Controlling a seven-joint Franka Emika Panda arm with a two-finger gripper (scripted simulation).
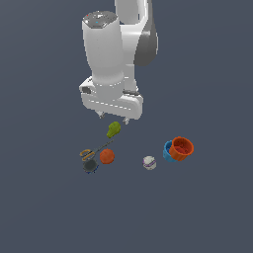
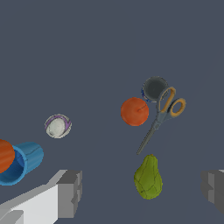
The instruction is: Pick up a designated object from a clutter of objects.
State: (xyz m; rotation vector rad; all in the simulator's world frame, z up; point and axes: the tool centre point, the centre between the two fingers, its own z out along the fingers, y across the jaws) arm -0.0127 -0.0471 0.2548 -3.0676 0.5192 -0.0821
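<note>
The designated object, an olive-green lumpy pear shape (image 1: 113, 130), lies on the dark floor at the far edge of the clutter of objects. My gripper (image 1: 113, 118) hangs just above it, open and empty. In the wrist view the pear (image 2: 148, 178) shows between my two grey fingers (image 2: 70, 192), nearer the middle of the gap, with nothing touching it. The gripper (image 2: 141, 189) holds nothing.
An orange ball (image 1: 107, 156) and scissors with orange handles (image 2: 165, 111) lie close to the pear, beside a dark round item (image 1: 90, 166). A white-purple ball (image 1: 149, 162) sits further off. Nested orange (image 1: 182, 148) and blue cups (image 2: 27, 161) lie at the exterior view's right.
</note>
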